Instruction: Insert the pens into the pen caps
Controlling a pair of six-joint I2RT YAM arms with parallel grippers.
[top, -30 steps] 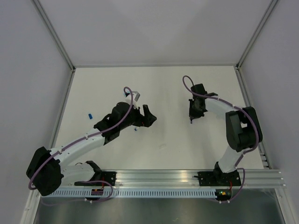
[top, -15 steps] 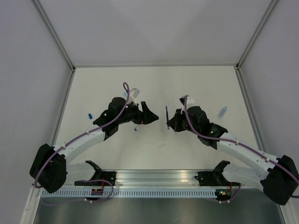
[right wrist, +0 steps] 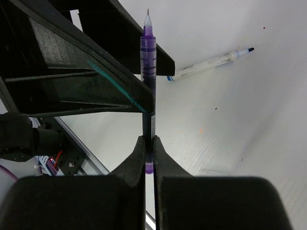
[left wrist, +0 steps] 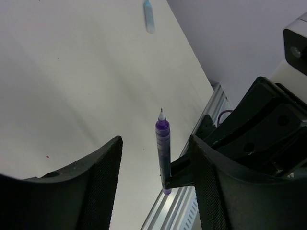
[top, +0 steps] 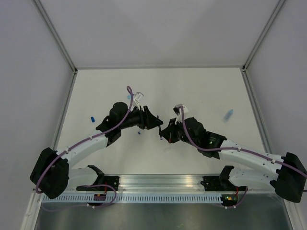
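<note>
My right gripper (right wrist: 148, 140) is shut on the lower end of a dark pen (right wrist: 148, 72) with purple ends, holding it upright with its tip up. In the top view the right gripper (top: 164, 134) meets my left gripper (top: 154, 123) at mid-table. The left gripper (left wrist: 156, 141) is open, and the pen (left wrist: 163, 146) stands between its fingers (left wrist: 96, 182) without touching them. A whitish pen with a blue tip (right wrist: 211, 61) lies on the table behind. A light blue pen cap (top: 229, 114) lies at the right, a dark blue pen cap (top: 92, 118) at the left.
Another light blue cap (top: 129, 96) lies just behind the left arm's wrist. The aluminium rail (top: 192, 182) runs along the near edge. Grey walls with metal frame posts (top: 57, 38) close in the white table on three sides.
My right arm has swung left across the table, carrying the pen up to the left gripper. The left gripper's jaws have narrowed around the pen.
</note>
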